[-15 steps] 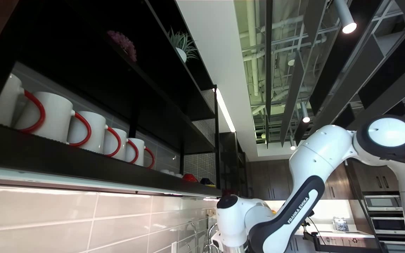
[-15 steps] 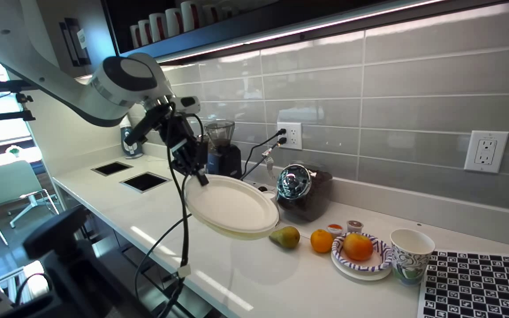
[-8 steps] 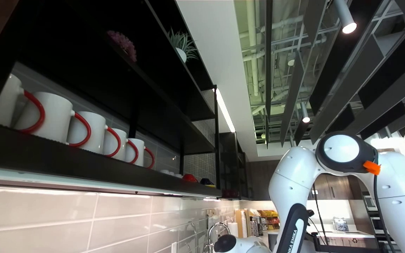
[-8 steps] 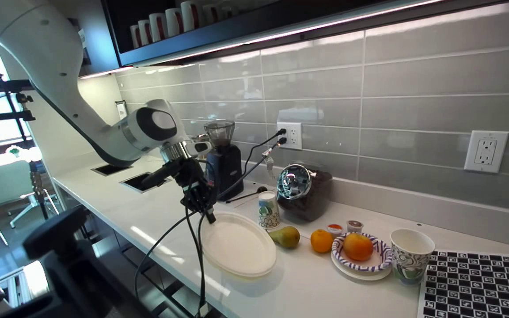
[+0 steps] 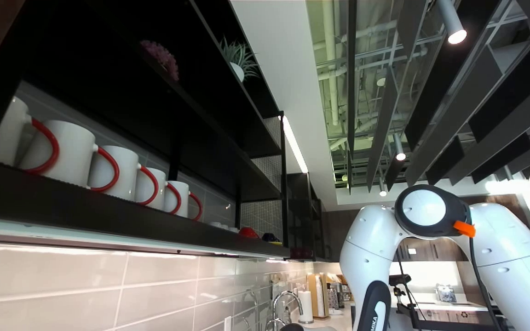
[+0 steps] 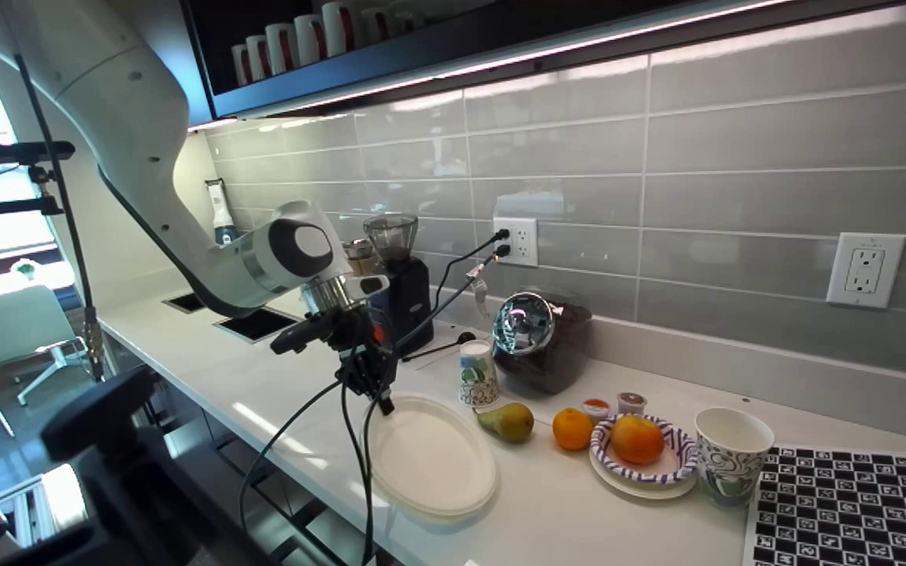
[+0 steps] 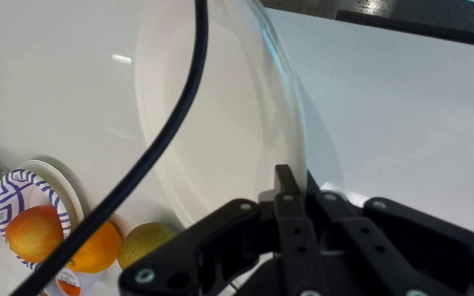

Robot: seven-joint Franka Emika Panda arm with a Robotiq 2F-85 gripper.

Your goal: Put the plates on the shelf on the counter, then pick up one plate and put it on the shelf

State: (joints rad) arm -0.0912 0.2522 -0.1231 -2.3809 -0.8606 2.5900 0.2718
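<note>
While end effector (image 7: 298, 183) pinches smooth, shallow, thin-rimmed plate (image 7: 228, 111), glossy counter (image 7: 405, 123) gleams beneath.

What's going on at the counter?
The robot arm has its end effector shut on the rim of a white plate, at or just above the counter; can't tell if it touches. The plate isn't on the black shelf yet; white mugs stand in a row there.
</note>
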